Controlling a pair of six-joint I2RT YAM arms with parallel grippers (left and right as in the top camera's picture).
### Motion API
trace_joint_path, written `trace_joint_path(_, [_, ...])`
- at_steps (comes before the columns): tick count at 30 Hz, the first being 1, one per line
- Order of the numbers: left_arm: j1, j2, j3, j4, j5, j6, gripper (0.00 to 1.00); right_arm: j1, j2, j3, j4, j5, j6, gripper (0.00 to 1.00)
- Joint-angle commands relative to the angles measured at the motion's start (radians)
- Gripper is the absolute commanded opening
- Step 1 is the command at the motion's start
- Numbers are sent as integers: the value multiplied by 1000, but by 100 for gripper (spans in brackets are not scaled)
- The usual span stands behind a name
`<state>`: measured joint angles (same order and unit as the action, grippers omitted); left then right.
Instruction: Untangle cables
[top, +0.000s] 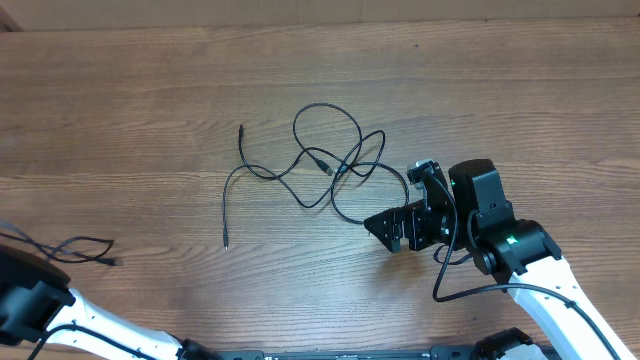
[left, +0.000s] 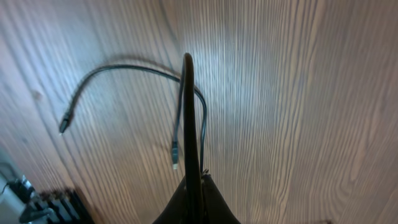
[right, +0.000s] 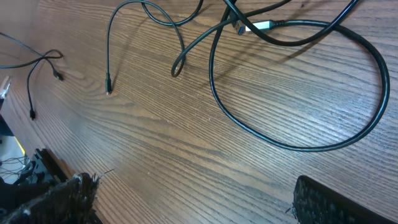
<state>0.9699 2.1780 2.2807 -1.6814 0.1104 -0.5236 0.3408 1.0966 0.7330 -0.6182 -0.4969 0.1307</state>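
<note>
Thin black cables lie tangled in loops at the table's middle, one with a silver-tipped plug. A big loop of that tangle lies just ahead of my right gripper. Its fingers stand wide apart over bare wood, with nothing between them. In the overhead view the right gripper sits just right of the tangle. A separate black cable lies at the far left. My left gripper is shut on this cable, whose two plug ends rest on the table.
The wooden table runs to a pale edge at the back. One straight cable tail reaches left of the tangle. The white right arm enters from the bottom right. Dark equipment shows at the left wrist view's lower left.
</note>
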Motion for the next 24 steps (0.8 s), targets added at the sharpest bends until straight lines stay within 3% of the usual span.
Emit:
trace_joint_path(1, [-42, 10, -56, 15, 44, 40, 4, -2, -6, 8, 6, 4, -1, 100])
trace_joint_path(2, [-49, 10, -64, 19, 44, 53, 6, -2, -6, 8, 7, 4, -1, 100])
trace_joint_path(4, [-63, 10, -78, 26, 44, 62, 61, -2, -6, 8, 7, 4, -1, 100])
trace_joint_path(5, [-68, 10, -82, 31, 44, 76, 84, -2, -6, 8, 7, 4, -1, 100])
trace_joint_path(6, [-71, 10, -82, 36, 44, 89, 100, -2, -6, 8, 7, 4, -1, 100])
trace_joint_path(18, [-60, 10, -72, 40, 127, 180, 100, -2, -6, 8, 6, 10, -1, 100])
trace_joint_path(24, [-30, -15, -51, -9, 1, 138, 100, -2, -6, 8, 7, 11, -1, 100])
